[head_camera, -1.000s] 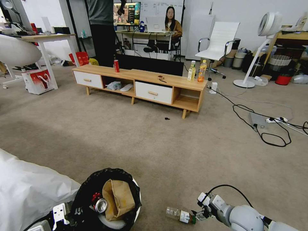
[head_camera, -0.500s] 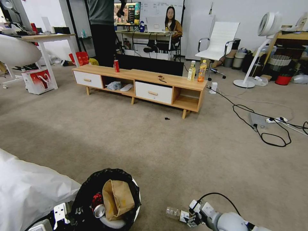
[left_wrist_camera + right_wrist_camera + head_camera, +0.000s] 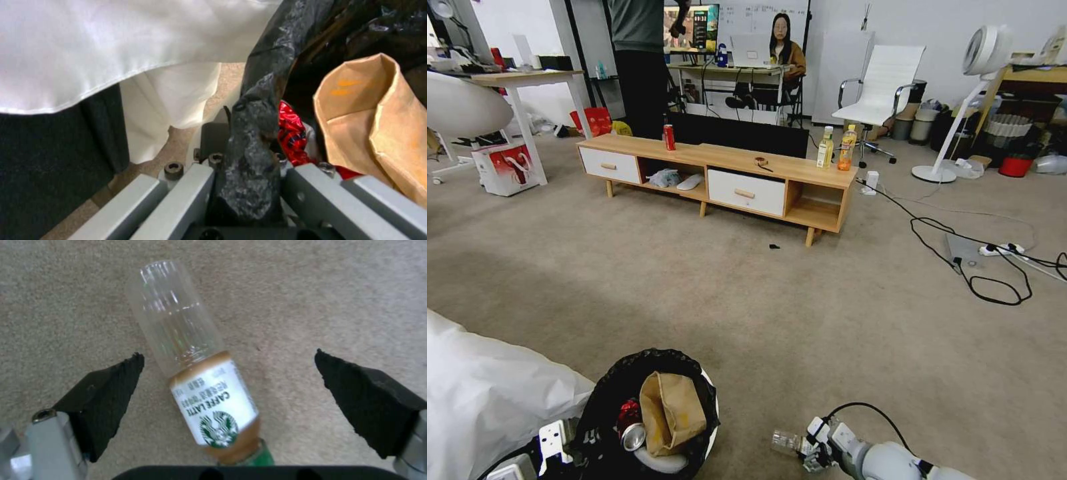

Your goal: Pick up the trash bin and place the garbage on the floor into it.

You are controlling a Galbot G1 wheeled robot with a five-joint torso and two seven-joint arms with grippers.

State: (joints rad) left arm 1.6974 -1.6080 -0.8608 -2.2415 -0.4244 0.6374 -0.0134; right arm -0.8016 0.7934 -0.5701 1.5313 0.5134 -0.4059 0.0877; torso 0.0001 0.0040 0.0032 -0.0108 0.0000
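Note:
The trash bin [image 3: 606,390], white with a black bag over its rim, sits at the lower left of the head view. It holds a tan paper bag [image 3: 672,410] and a crushed red can [image 3: 631,427]. My left gripper [image 3: 554,445] is shut on the bin's rim [image 3: 256,150]; its wrist view also catches the paper bag [image 3: 378,126] and the red can [image 3: 291,133]. A small clear bottle [image 3: 787,441] with a green cap lies on the carpet to the right of the bin. My right gripper [image 3: 812,452] is open around this bottle [image 3: 191,373], one black pad [image 3: 104,400] on each side.
White cloth [image 3: 487,393] hangs close to the bin's left side. Farther ahead stands a low wooden TV stand [image 3: 720,167] bearing an upright red can [image 3: 669,137] and two drink bottles [image 3: 836,148]. Black cables [image 3: 987,273] and a power strip lie on the carpet at right.
My right gripper has moved down and to the left, from the bottle's cap end to around its body. The bin and left gripper have stayed put.

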